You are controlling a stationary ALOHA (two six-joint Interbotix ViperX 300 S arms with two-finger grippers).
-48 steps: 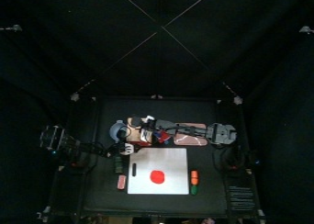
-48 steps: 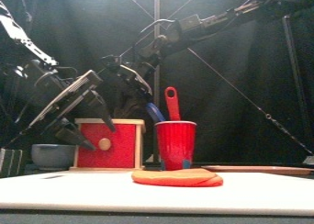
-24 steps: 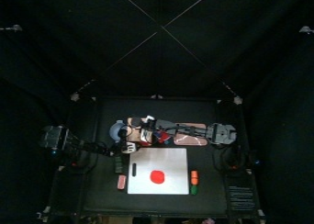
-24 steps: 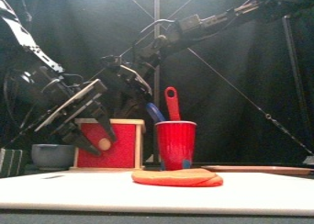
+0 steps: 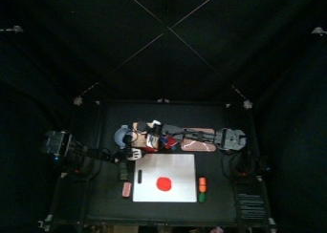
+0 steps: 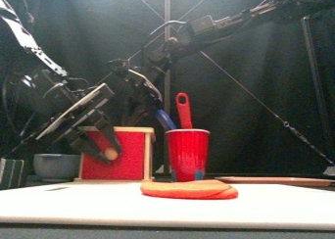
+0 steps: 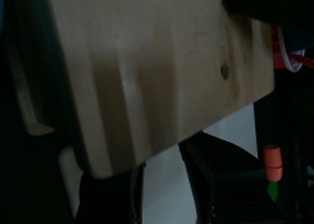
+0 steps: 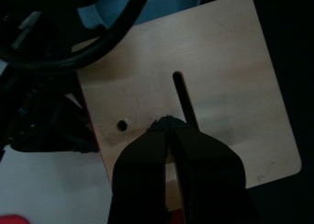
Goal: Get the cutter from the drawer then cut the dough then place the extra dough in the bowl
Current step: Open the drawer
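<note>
Red drawer front [image 6: 135, 155] at lower left is not yet pulled, dough [image 6: 190, 190] uncut; left gripper [image 6: 100, 143] fingers apart, right gripper [image 8: 172, 128] fingers together.

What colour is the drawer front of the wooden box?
Red. The drawer front shows best in the front view.

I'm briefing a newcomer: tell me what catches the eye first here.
The red dough lies flat on the white board at the front, and the red cup with a red knife stands right behind it. To the left, the left gripper, jaws open, hangs before the red drawer. The bowl stands left of that.
</note>
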